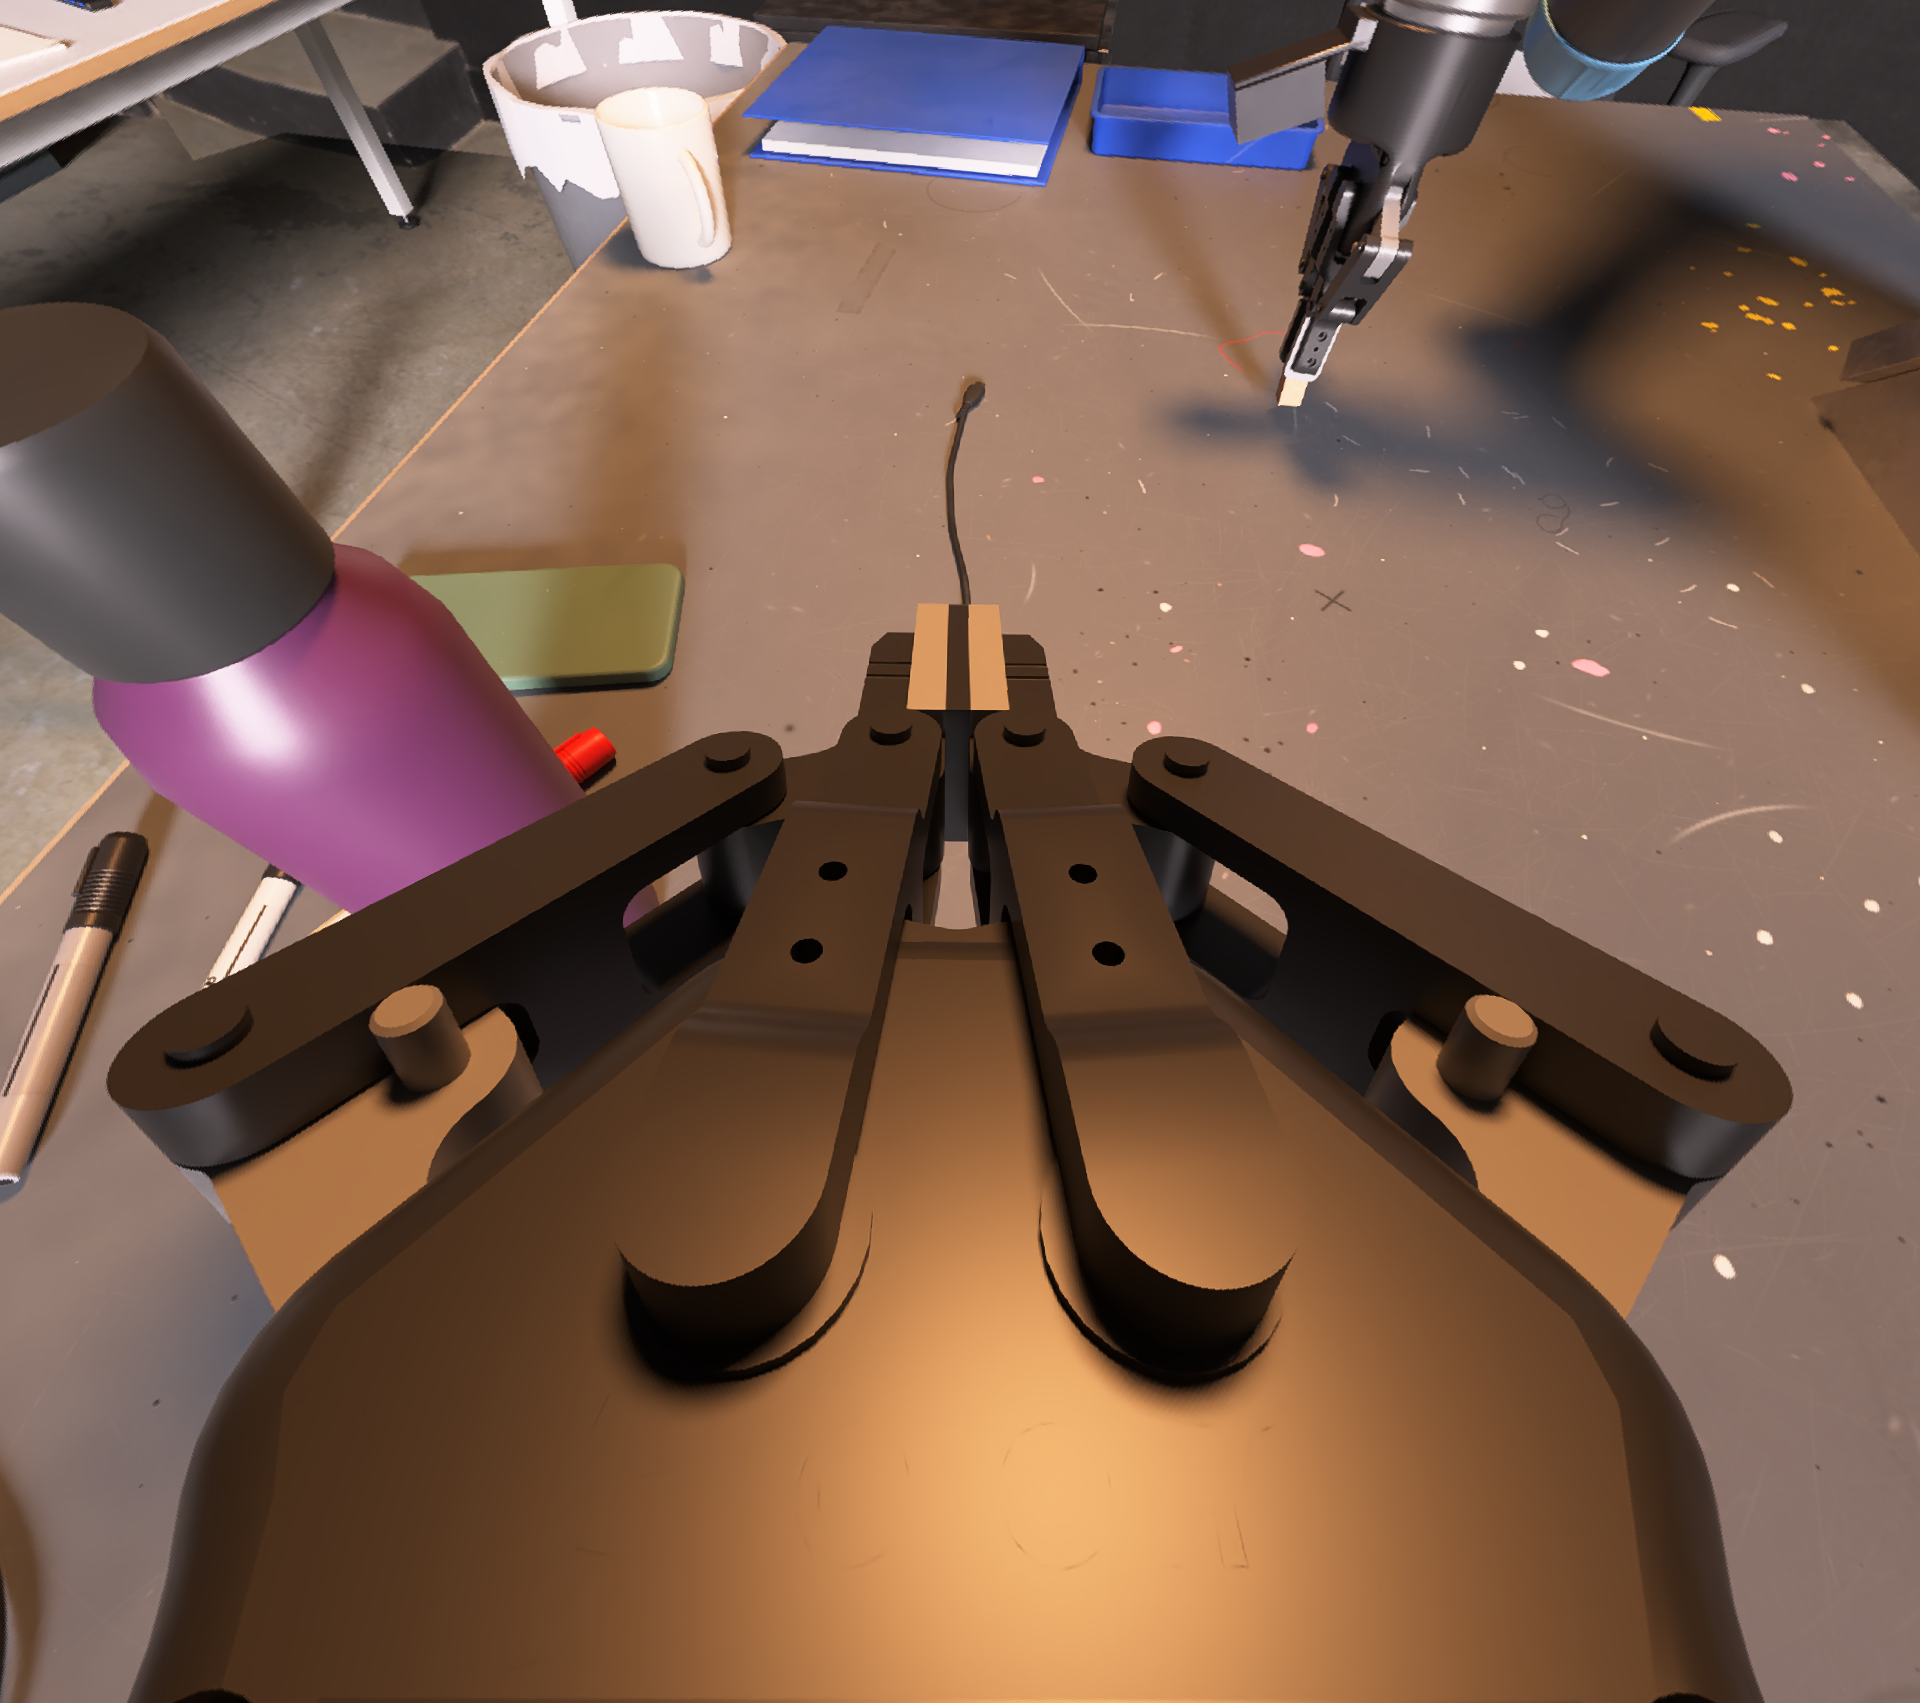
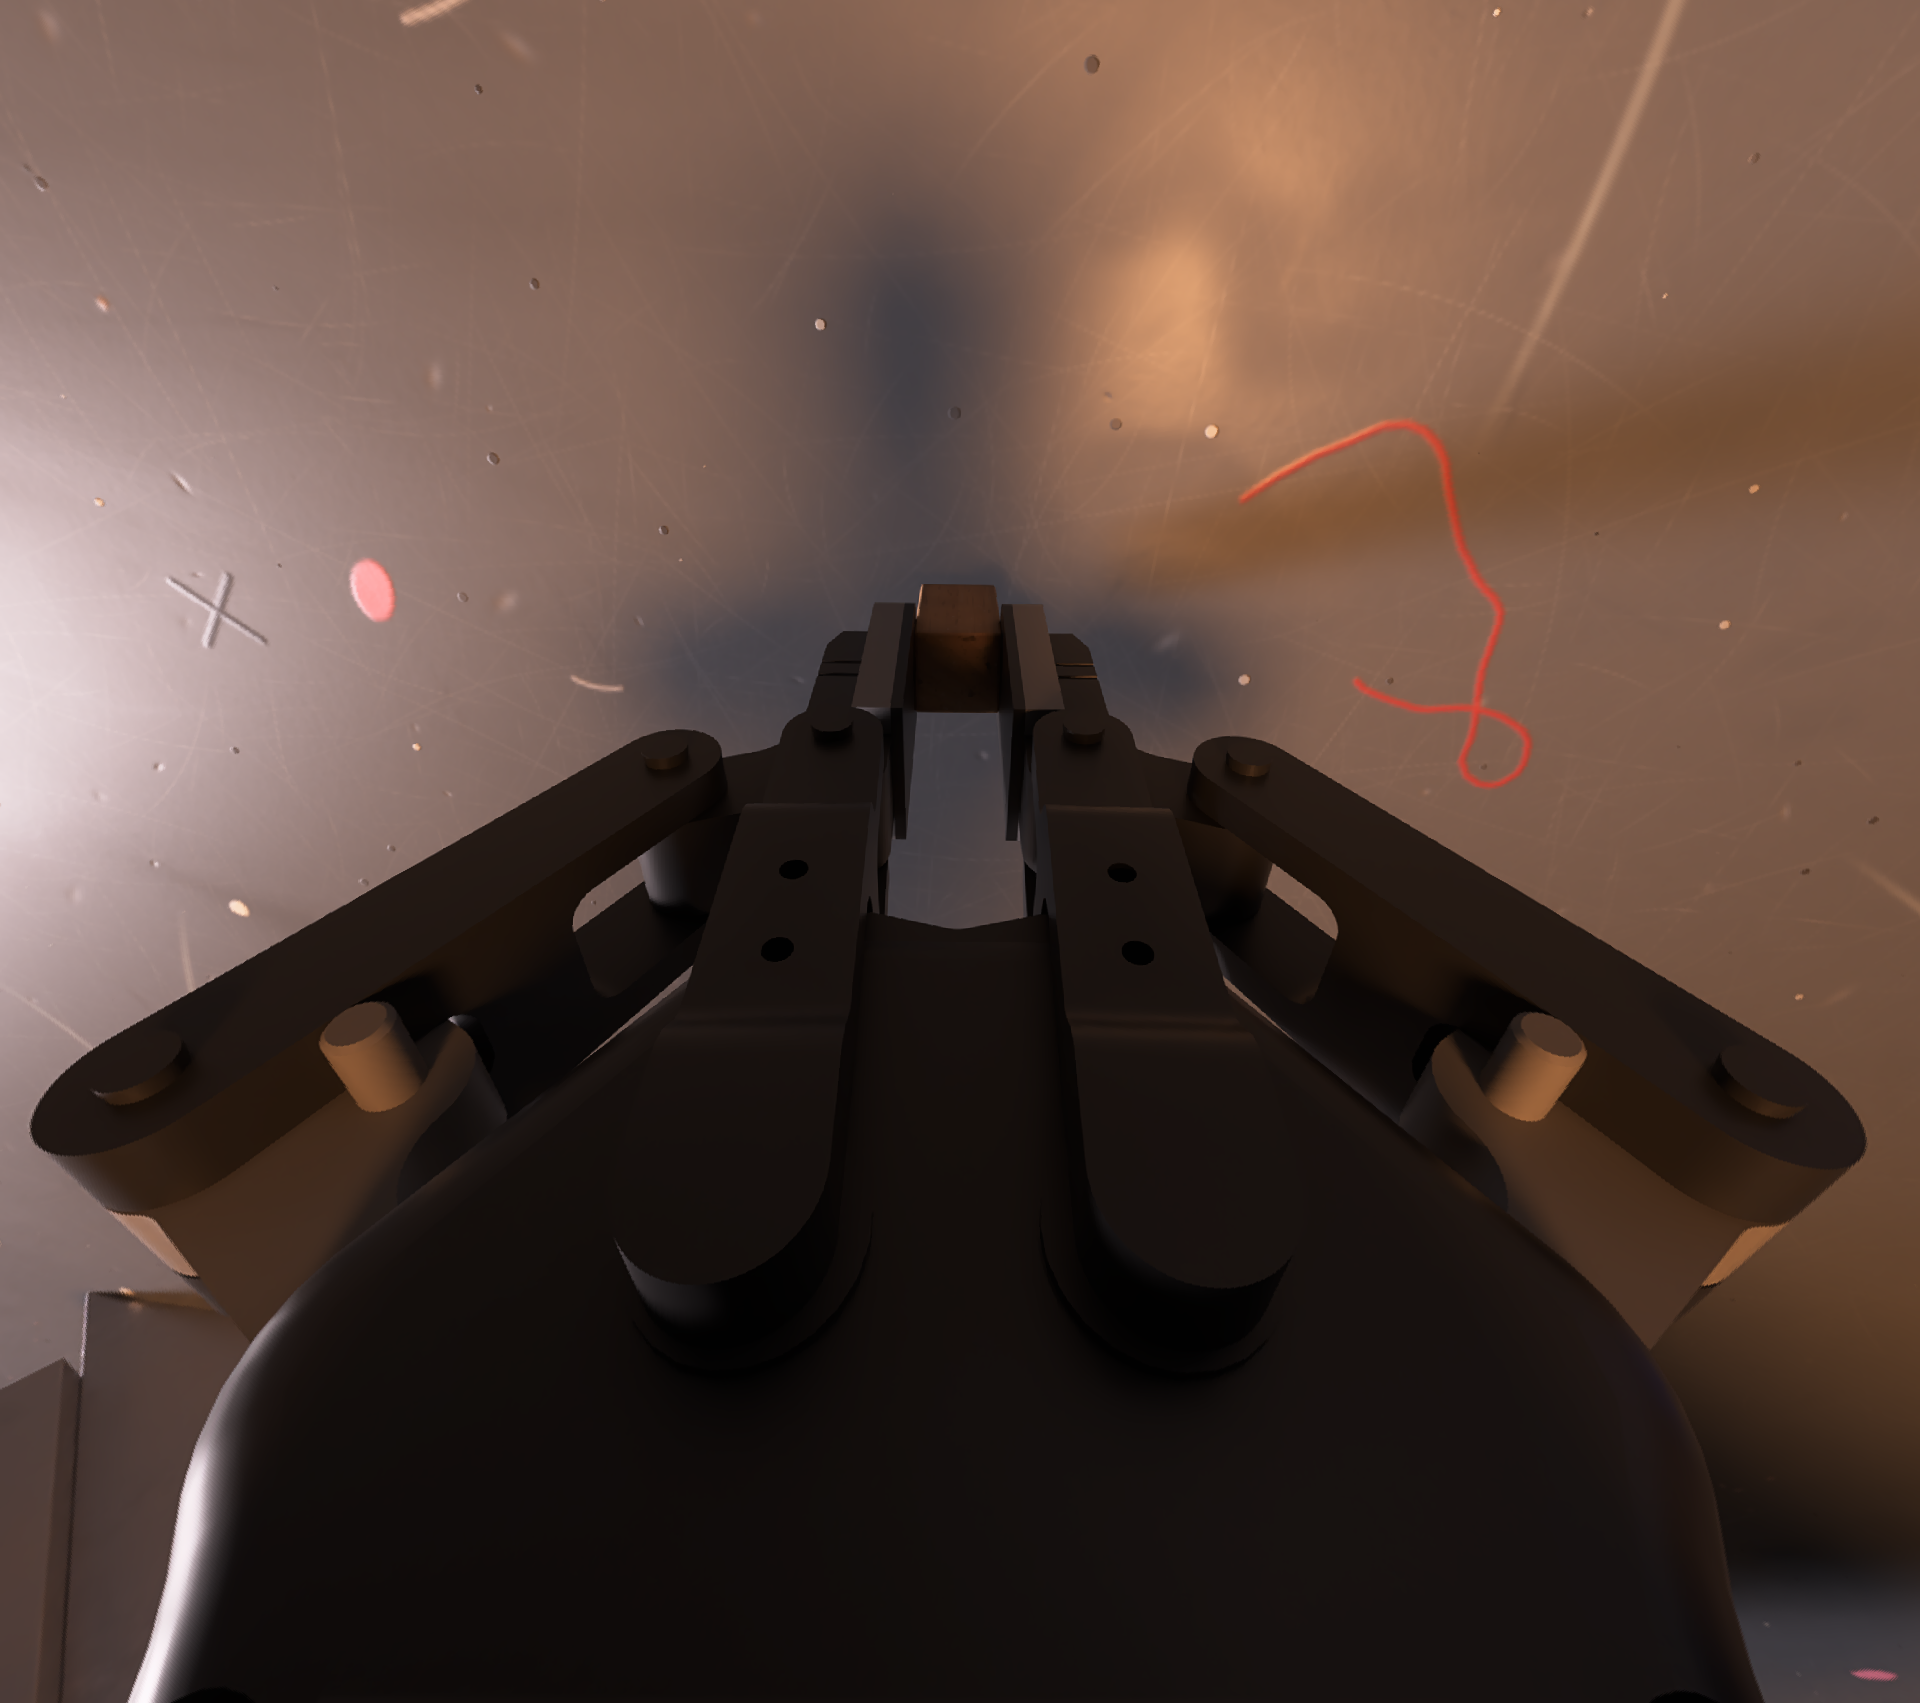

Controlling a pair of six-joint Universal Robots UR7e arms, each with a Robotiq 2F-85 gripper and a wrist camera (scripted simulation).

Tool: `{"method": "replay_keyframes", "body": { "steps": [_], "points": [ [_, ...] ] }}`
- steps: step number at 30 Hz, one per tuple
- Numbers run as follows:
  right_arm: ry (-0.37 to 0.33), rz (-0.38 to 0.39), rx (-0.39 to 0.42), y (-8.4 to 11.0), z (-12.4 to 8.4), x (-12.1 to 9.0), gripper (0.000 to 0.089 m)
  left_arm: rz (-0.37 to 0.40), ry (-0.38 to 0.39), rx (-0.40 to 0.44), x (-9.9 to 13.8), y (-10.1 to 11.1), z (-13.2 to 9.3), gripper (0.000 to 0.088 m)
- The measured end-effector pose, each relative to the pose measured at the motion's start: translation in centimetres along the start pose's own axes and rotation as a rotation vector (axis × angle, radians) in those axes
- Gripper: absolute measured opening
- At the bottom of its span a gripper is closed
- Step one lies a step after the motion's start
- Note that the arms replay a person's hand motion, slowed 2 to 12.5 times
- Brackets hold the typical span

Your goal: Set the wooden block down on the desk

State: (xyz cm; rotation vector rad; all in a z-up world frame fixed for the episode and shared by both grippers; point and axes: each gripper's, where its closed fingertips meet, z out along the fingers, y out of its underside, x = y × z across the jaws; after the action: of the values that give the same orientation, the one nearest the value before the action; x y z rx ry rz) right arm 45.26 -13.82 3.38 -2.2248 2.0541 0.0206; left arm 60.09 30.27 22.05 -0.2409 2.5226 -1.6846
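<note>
Scratched desk (image 1: pixel 1351 822): mug (image 1: pixel 665 173), binder (image 1: pixel 914 100).

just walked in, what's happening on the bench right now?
The right gripper is shut on a small wooden block, pointing down at the scuffed brown desk. In the left wrist view the block sits at or just above the surface; contact is unclear. The left gripper is shut and empty, near a purple bottle.

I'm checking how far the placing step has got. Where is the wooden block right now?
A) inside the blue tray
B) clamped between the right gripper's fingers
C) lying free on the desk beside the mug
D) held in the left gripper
B: the right wrist view shows the wooden block pinched at the tips of the right gripper, just above the desk.
</note>
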Motion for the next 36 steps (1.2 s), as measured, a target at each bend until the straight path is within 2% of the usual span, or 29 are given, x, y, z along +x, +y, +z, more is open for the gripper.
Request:
{"method": "replay_keyframes", "body": {
  "steps": [9, 13, 17, 21, 24, 31, 36],
  "points": [
    [0.019, -0.022, 0.044, -0.8, 0.8, 0.4, 0.0143, -0.003, 0.003, 0.001, 0.0, 0.0, 0.0, 0.0],
    [0.021, -0.027, 0.083, -1.3, 0.5, 0.7, 0.0293, -0.004, 0.004, 0.002, 0.0, 0.0, 0.0, 0.0],
    [-0.009, -0.025, 0.136, -1.6, -0.4, 0.6, 0.028, -0.003, 0.004, 0.002, 0.0, 0.0, 0.0, 0.0],
    [-0.042, -0.033, 0.183, -1.5, -1.8, 0.4, 0.028, -0.002, 0.003, 0.002, 0.0, 0.0, 0.0, 0.0],
    [-0.039, -0.04, 0.223, -1.2, -3.2, 0.6, 0.028, -0.001, 0.001, 0.0, 0.0, 0.0, 0.0, 0.0],
    [0.019, -0.085, 0.358, 0.1, -7.4, 1.7, 0.028, 0.032, -0.023, -0.019, 0.0, 0.0, 0.0, 0.0],
    [0.08, -0.074, 0.486, 0.6, -10.4, 3.4, 0.028, 0.052, -0.04, -0.022, 0.0, -0.3, 0.0, 0.0]
  ]
}}
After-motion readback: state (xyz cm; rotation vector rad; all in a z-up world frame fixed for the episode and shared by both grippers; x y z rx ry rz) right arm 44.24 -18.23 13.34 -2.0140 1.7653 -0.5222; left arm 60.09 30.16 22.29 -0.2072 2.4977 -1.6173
